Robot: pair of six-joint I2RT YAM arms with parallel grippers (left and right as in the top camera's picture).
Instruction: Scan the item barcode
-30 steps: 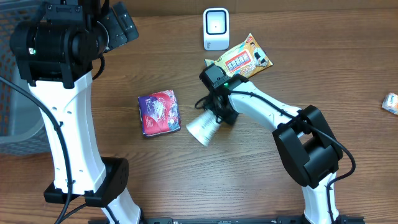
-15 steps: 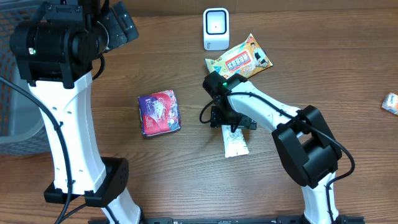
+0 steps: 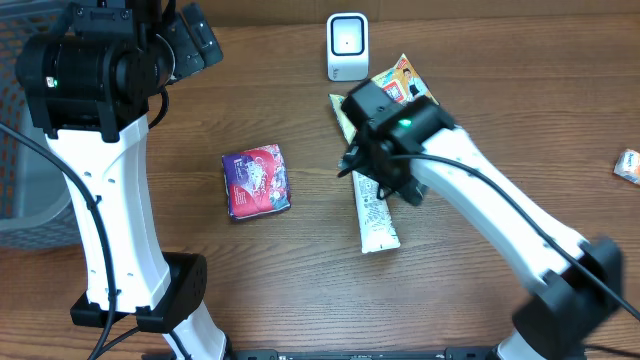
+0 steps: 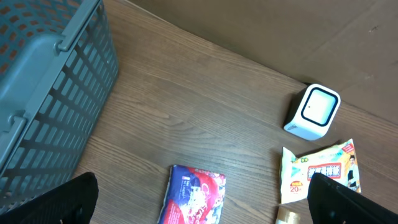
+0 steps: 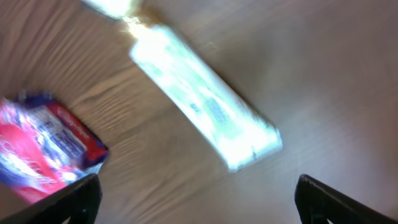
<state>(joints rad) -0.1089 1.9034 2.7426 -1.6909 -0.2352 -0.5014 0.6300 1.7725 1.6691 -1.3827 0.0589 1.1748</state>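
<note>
A long white packet lies flat on the wooden table, blurred in the right wrist view. My right gripper hangs open above its far end, nothing between its fingers. The white barcode scanner stands at the back centre, also in the left wrist view. My left gripper is open and empty, high over the table's left side. Its view looks down on a red and purple packet.
A yellow snack packet lies just right of the scanner, partly under the right arm. The red and purple packet sits at centre left. A grey-blue basket stands at the left edge. A small orange item lies at the far right.
The right gripper opened and let go of the white packet, which dropped flat onto the table. The right arm then rose and moved to the right. The left arm stayed still.
</note>
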